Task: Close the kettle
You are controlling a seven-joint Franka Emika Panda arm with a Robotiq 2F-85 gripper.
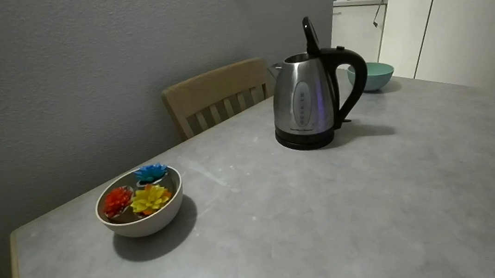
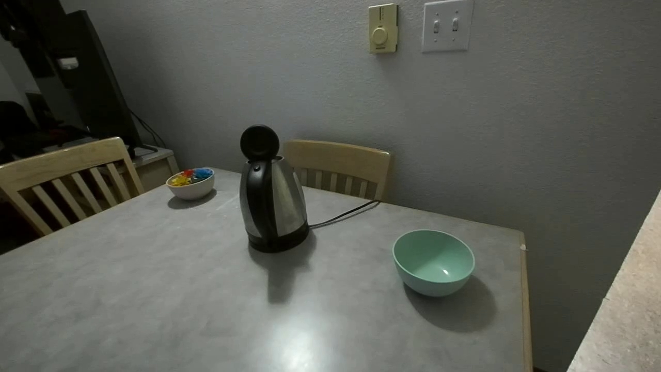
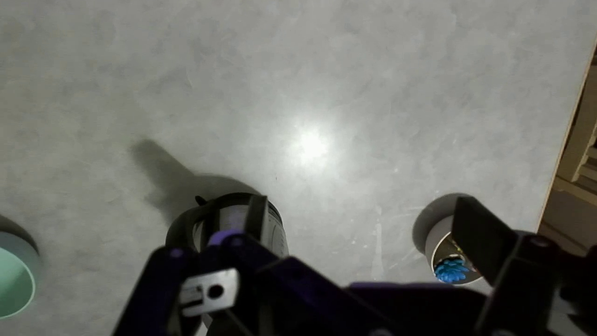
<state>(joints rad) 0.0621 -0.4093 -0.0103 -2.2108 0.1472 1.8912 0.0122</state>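
The kettle (image 1: 301, 100) is brushed steel with a black handle and black base, and it stands upright on the table. It also shows in an exterior view (image 2: 289, 201). Its black lid (image 1: 311, 36) stands raised nearly vertical in both exterior views (image 2: 259, 143), with the top opening uncovered. In the wrist view the kettle (image 3: 276, 233) is at the lower left, partly hidden behind a finger; its lid is hidden there. My gripper (image 3: 363, 205) is open, with wide-spread fingers and nothing between them. It is out of sight in exterior view 1 but visible at the upper left of exterior view 2.
A white bowl (image 1: 145, 226) with red, yellow and blue flowers sits on the table (image 1: 286, 237) beyond the kettle's spout side. A green bowl (image 2: 434, 263) stands on the handle side. A black cord (image 2: 346, 213) runs from the kettle's base toward the wall-side chair (image 2: 341, 160).
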